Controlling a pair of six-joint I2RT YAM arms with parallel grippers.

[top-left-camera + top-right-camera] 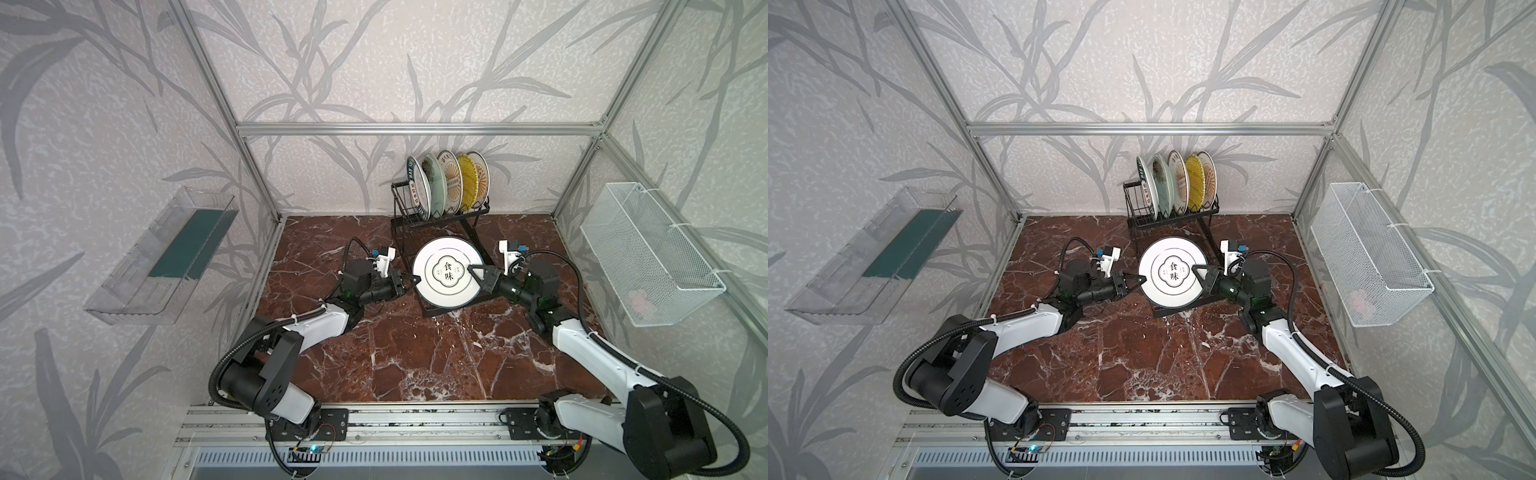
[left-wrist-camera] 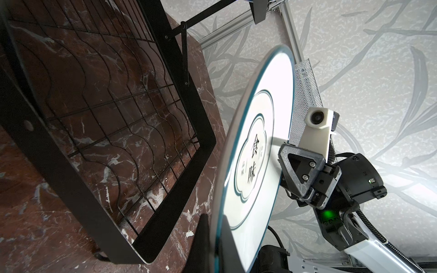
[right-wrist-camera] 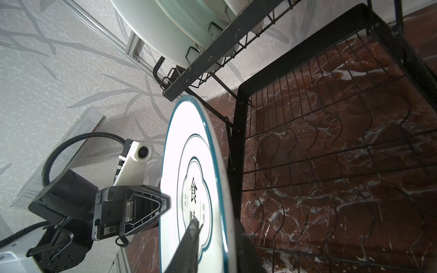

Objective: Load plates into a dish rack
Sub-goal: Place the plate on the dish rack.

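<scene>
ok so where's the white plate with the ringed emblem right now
In both top views the white emblem plate is mid-scene, held above the black wire dish rack's flat tray between the left gripper and right gripper.

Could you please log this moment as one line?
racked plates: five upright | emblem plate: held over dish rack base | left jaws: shut on rim | right jaws: around opposite rim

My arms, pair: white moulded link shells (image 1: pixel 320 322); black round joint housings (image 1: pixel 270 386); black corrugated cable conduits (image 3: pixel 78 136). Ends: black triangular printed fingers (image 2: pixel 299 170), silver screws (image 2: pixel 312 163); white plastic wrist-camera mounts (image 2: pixel 316 132); small green status light (image 2: pixel 327 214).
</scene>
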